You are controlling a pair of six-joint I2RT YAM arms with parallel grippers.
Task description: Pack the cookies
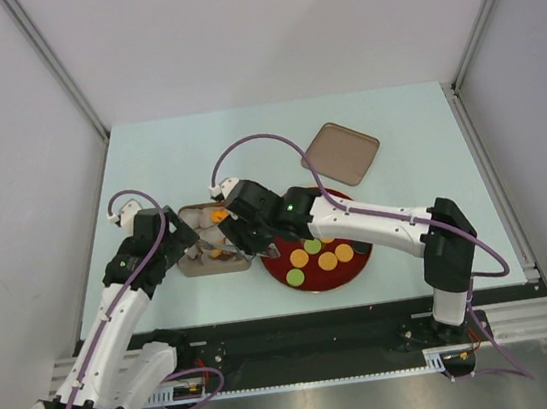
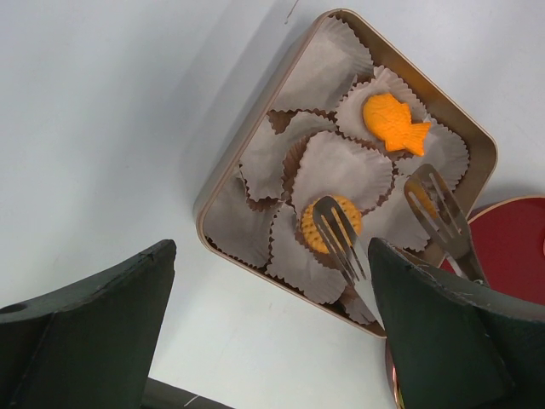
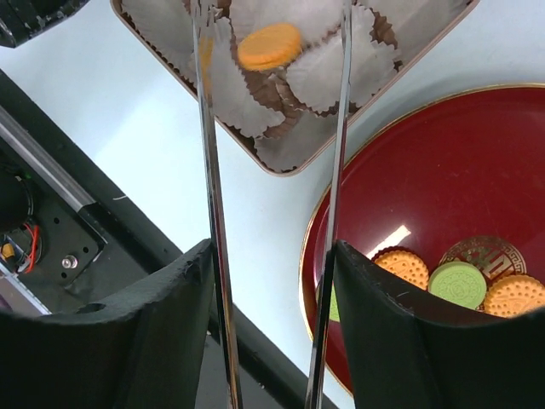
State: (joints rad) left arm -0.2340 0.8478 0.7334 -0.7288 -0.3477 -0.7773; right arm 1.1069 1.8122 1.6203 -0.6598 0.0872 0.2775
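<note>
Several cookies, orange [image 1: 328, 260] and green [image 1: 294, 277], lie on the dark-red plate [image 1: 337, 285]. My right gripper [image 1: 247, 233] holds metal tongs [image 3: 209, 170], whose two arms stand spread apart over the tin [image 1: 201, 266]. One tong tip [image 2: 341, 234] is over a round orange cookie [image 2: 328, 223] lying in a paper cup; the other tip [image 2: 438, 213] is apart from it. A fish-shaped orange piece [image 2: 392, 122] lies in another cup. My left gripper [image 1: 186, 244] hovers open at the tin's near left corner, holding nothing.
The tin [image 2: 490, 158] is lined with pale paper cups [image 2: 328, 64]. Its brown lid [image 1: 340, 152] lies at the back right. The plate [image 3: 443, 153] sits right beside the tin, with orange [image 3: 402, 266] and green [image 3: 457, 283] cookies at its near side.
</note>
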